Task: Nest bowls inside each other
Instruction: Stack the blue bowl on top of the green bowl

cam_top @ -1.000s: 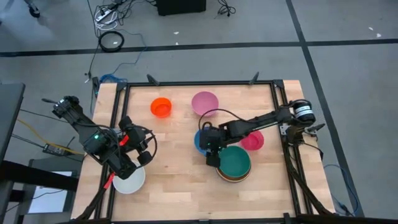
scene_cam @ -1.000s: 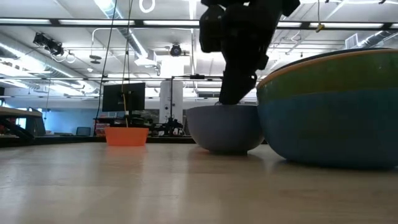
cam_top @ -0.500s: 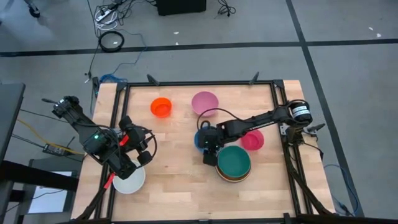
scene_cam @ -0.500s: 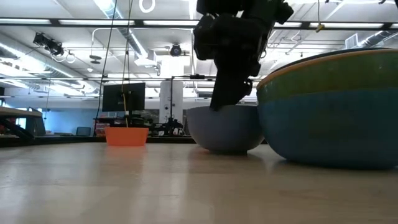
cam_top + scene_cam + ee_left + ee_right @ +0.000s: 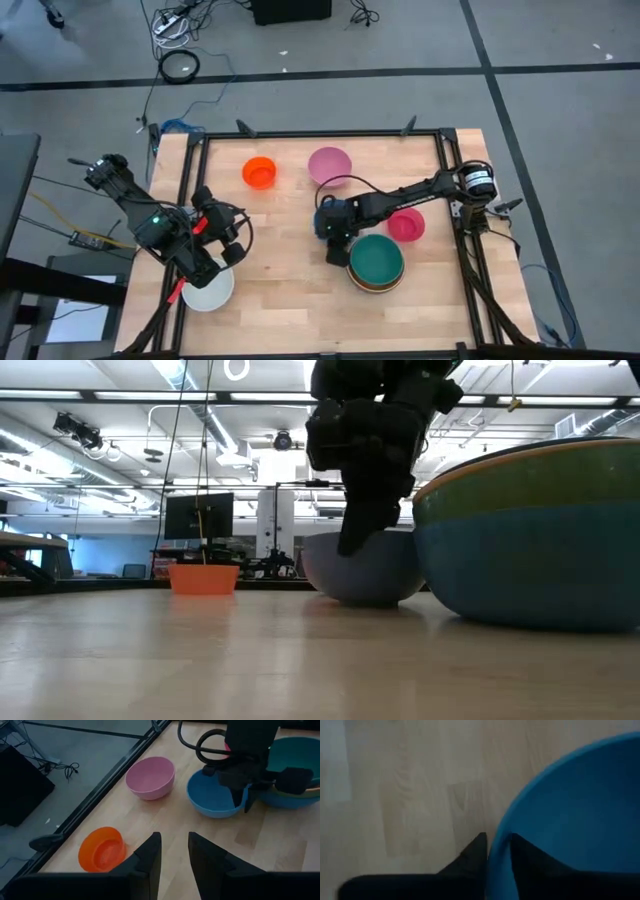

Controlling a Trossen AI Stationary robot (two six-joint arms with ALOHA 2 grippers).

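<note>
My right gripper [image 5: 492, 851] pinches the blue bowl [image 5: 212, 795] rim beside the stack [image 5: 377, 262], for lifting in.

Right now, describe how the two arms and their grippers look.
Both arms are dark, jointed. The left arm has red accents and a green light; the right arm has a silvery joint and a looping black cable. The left gripper has flat dark fingers.

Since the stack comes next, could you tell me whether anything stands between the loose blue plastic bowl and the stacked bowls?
Nothing visible does: the blue plastic bowl, its rim straddled by the right gripper, sits directly beside the teal-topped stack of bowls.
</note>
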